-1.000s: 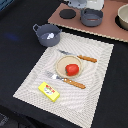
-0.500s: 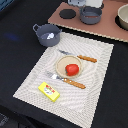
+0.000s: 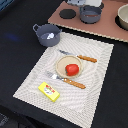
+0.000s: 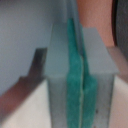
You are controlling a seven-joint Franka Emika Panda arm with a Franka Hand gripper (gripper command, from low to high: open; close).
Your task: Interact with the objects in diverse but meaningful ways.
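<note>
I see grey pot (image 3: 47, 34) at placemat's (image 3: 102, 60) far left corner, yellow box (image 3: 48, 91) on near edge, red tomato (image 3: 72, 69) on tan plate (image 3: 61, 65) between fork (image 3: 67, 80) and knife (image 3: 80, 56). My gripper (image 4: 80, 95): green pads (image 4: 73, 60) part open, nothing between.

Black tabletop (image 3: 20, 55) under a pale striped placemat (image 3: 95, 82)

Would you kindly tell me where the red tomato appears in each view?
Exterior view: the round red tomato sits on the beige plate, mid-placemat.
Wrist view: not in it; the part-open pincer fills the picture.
Shared landmark: none identifiable with confidence.
</note>
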